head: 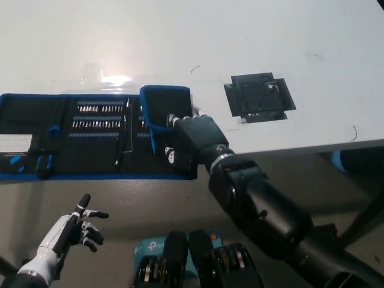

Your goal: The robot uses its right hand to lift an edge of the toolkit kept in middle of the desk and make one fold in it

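Toolkit [90, 135] black, blue-edged, right flap apparently raised

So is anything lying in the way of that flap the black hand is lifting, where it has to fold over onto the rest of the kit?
Nothing loose shows in the way. The right hand has the toolkit's right flap raised, and the open panel beside it holds only its own rows of bits. The left hand hangs open below the desk.

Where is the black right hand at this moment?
In the head view, the right hand grips the toolkit's raised right flap, left of the dark square patch.
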Controlling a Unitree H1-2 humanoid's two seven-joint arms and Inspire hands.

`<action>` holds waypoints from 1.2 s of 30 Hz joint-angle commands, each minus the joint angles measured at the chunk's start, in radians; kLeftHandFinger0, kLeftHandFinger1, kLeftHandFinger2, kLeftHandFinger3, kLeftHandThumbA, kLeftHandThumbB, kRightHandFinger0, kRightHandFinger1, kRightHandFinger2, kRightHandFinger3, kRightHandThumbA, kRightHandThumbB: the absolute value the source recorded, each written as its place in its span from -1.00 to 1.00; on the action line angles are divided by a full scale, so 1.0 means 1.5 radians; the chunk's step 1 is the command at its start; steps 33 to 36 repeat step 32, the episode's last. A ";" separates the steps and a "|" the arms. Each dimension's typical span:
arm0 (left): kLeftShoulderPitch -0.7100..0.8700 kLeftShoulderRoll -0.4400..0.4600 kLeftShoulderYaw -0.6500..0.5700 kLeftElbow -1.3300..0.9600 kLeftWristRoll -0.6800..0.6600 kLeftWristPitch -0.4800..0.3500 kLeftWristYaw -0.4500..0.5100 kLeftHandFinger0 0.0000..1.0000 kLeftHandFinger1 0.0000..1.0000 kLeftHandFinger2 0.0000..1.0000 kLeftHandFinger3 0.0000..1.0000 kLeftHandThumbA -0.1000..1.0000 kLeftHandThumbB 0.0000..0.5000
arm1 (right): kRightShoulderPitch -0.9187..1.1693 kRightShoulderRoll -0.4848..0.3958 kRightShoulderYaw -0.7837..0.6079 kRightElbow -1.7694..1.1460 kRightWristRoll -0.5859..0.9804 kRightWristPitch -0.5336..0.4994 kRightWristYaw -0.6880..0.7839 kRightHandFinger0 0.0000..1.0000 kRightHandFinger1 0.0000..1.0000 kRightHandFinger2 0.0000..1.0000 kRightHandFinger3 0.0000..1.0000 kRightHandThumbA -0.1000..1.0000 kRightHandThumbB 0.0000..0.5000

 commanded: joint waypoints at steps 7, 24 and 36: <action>0.010 0.015 0.007 -0.006 0.002 -0.009 -0.003 -0.16 -0.21 -0.38 0.13 1.00 0.78 | -0.059 0.002 -0.125 -0.179 0.071 0.064 0.184 1.00 1.00 1.00 1.00 -0.05 0.71; 0.004 0.014 0.005 -0.001 0.001 -0.007 -0.005 -0.21 -0.23 -0.38 0.13 1.00 0.97 | 0.000 0.010 -0.488 -0.435 0.143 0.064 0.353 1.00 1.00 1.00 1.00 -0.21 0.61; -0.002 0.015 0.004 0.000 0.001 -0.004 -0.007 -0.13 -0.16 -0.32 0.18 1.00 1.00 | 0.110 0.005 -0.698 -0.522 0.323 0.064 0.289 1.00 1.00 1.00 1.00 -0.52 -0.04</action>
